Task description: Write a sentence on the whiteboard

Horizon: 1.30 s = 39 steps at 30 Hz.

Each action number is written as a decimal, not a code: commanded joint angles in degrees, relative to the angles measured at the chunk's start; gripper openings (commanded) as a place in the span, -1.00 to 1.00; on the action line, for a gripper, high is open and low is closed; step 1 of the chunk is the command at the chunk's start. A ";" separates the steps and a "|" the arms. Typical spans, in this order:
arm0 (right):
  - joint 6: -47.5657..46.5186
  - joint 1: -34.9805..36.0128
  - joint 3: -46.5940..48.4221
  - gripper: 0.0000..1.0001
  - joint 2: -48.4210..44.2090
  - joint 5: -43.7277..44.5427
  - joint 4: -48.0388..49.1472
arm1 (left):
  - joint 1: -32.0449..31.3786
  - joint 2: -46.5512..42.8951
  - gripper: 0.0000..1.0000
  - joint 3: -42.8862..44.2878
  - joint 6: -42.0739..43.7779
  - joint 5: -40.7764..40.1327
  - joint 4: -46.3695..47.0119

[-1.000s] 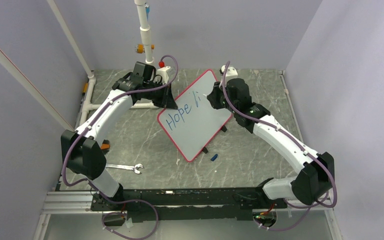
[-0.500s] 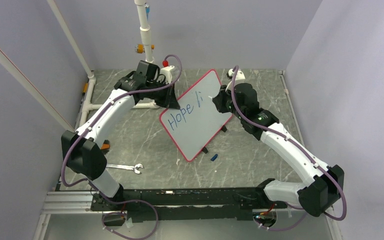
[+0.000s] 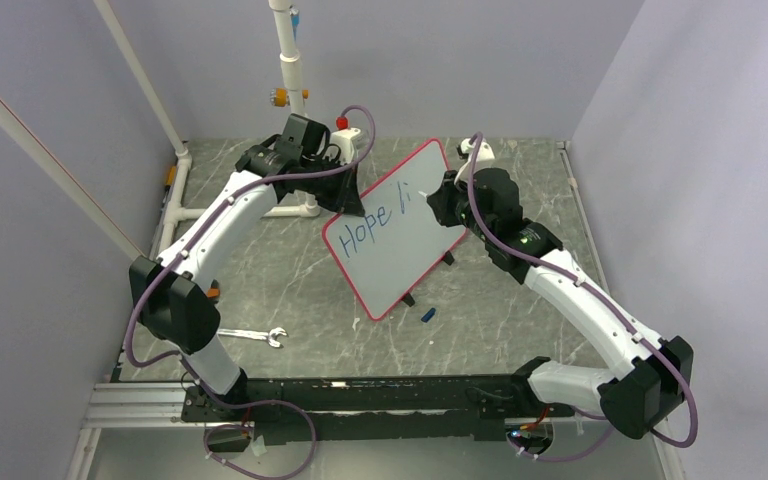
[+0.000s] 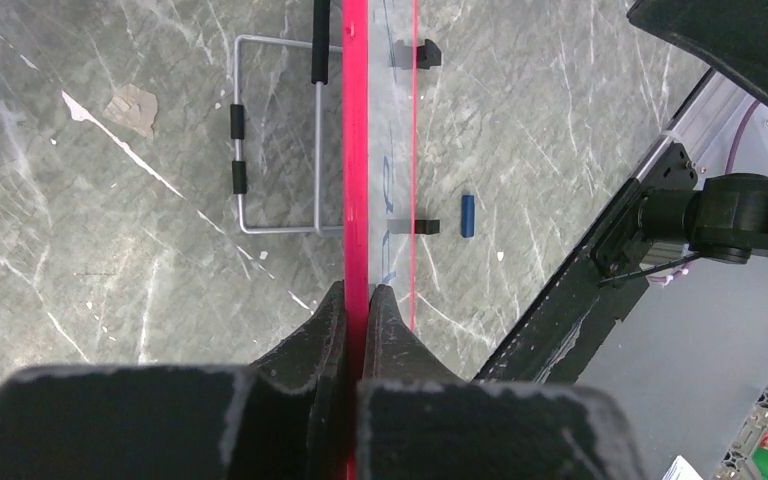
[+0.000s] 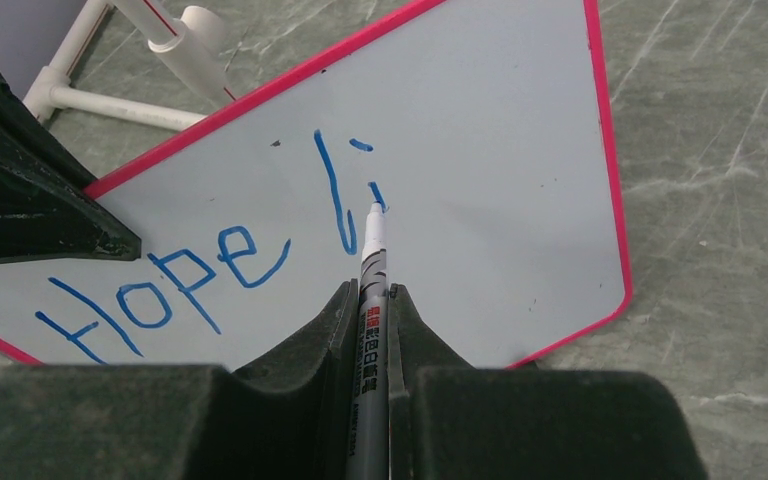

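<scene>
The whiteboard (image 3: 412, 262), white with a red border, is tilted up off the table mid-scene. My left gripper (image 3: 352, 203) is shut on its upper left edge; the left wrist view shows the red rim (image 4: 356, 150) pinched between the jaws of the left gripper (image 4: 357, 295). My right gripper (image 5: 371, 295) is shut on a grey-white marker (image 5: 373, 262) whose tip is just off the whiteboard (image 5: 500, 180). The sentence (image 5: 180, 285) in blue reads "Hope", then an "l" and a started stroke with a dot. From above, the right gripper (image 3: 440, 200) sits at the board's right side beside the sentence (image 3: 365, 222).
A blue marker cap (image 3: 427, 314) lies on the table near the board's lower corner. A wrench (image 3: 250, 335) lies front left. A white pipe stand (image 3: 290, 60) rises at the back. A wire frame (image 4: 280, 135) lies on the table below the board, whose black feet (image 4: 422, 52) show.
Both arms and the whiteboard have shifted slightly right and up. The marker tip has added nothing new to the short stroke after the "l".
</scene>
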 commanded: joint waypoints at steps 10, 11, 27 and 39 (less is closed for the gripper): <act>-1.03 -1.60 -2.12 -1.00 0.96 -2.36 6.60 | 0.61 -2.91 -1.00 -5.21 7.37 -7.90 3.49; -0.90 -1.87 -2.18 -1.00 1.16 -3.12 7.18 | 0.58 -3.32 -1.00 -5.60 7.35 -7.80 3.87; -0.70 -6.12 -3.18 -1.00 4.16 -13.64 13.79 | 0.62 -4.13 -1.00 -6.79 7.39 -8.87 4.42; 0.44 -7.24 -2.41 -1.00 6.38 -12.08 15.20 | 0.60 -3.62 -1.00 -6.78 7.45 -9.05 4.27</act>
